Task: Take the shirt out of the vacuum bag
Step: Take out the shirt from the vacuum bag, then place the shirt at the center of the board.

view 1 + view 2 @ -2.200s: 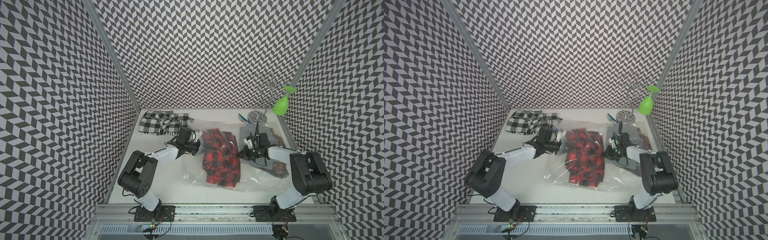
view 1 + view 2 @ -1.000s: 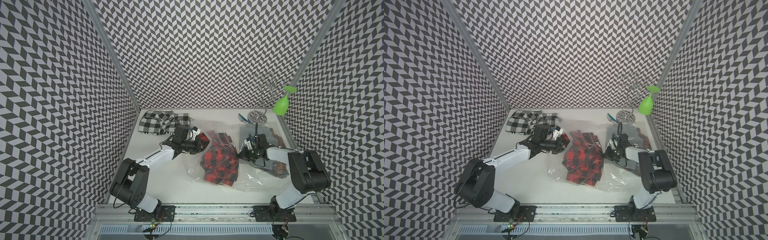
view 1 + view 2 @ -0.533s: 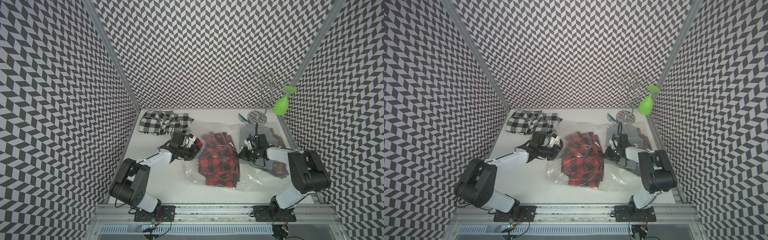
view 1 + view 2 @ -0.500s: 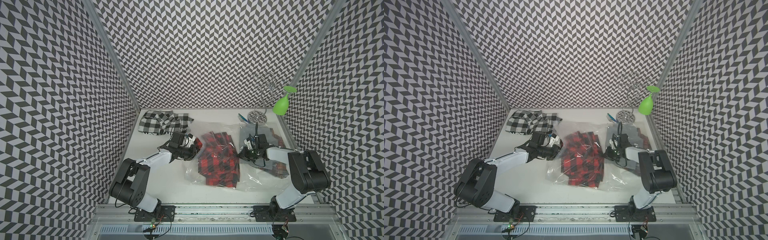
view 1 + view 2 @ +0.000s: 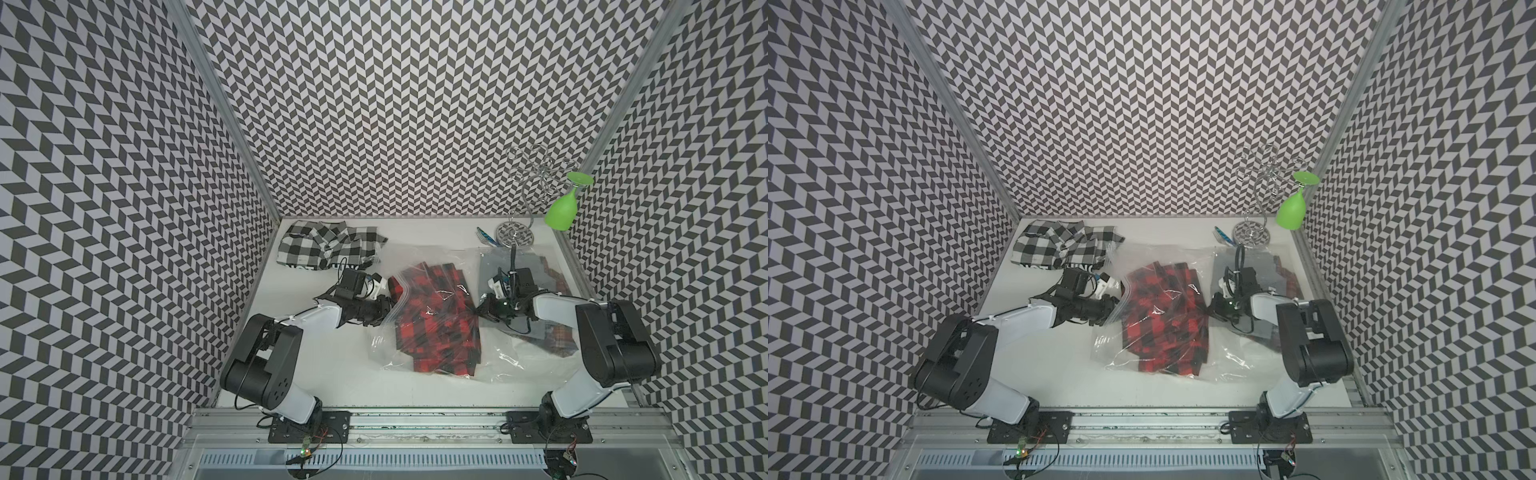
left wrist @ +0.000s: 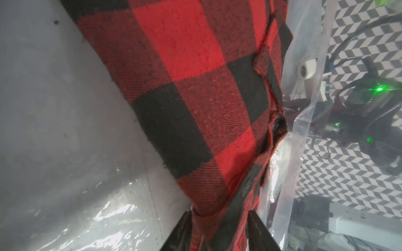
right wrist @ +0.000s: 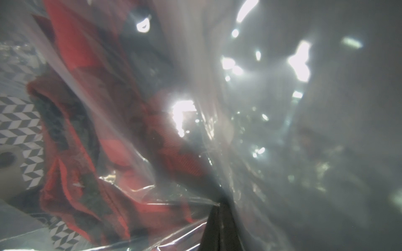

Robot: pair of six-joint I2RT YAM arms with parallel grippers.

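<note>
The red and black checked shirt (image 5: 436, 320) (image 5: 1163, 316) lies inside the clear, crinkly vacuum bag (image 5: 498, 361) (image 5: 1225, 365) in the middle of the table. My left gripper (image 5: 384, 309) (image 5: 1111, 309) sits at the bag's left mouth. In the left wrist view its jaws (image 6: 218, 217) stand apart, with a fold of the shirt (image 6: 185, 87) lying between them. My right gripper (image 5: 482, 309) (image 5: 1212, 309) is at the bag's right side. It is shut (image 7: 219, 208) on the bag's plastic film (image 7: 250, 108).
A black and white checked cloth (image 5: 328, 249) lies at the back left. A wire rack (image 5: 515, 237) holding a green glass (image 5: 559, 214) stands at the back right. Another bagged garment (image 5: 548, 270) lies under my right arm. Patterned walls close in three sides.
The left jaws have parted from shut. The left gripper has come down and toward the front, and the shirt has settled flatter in the bag. The right gripper has stayed put.
</note>
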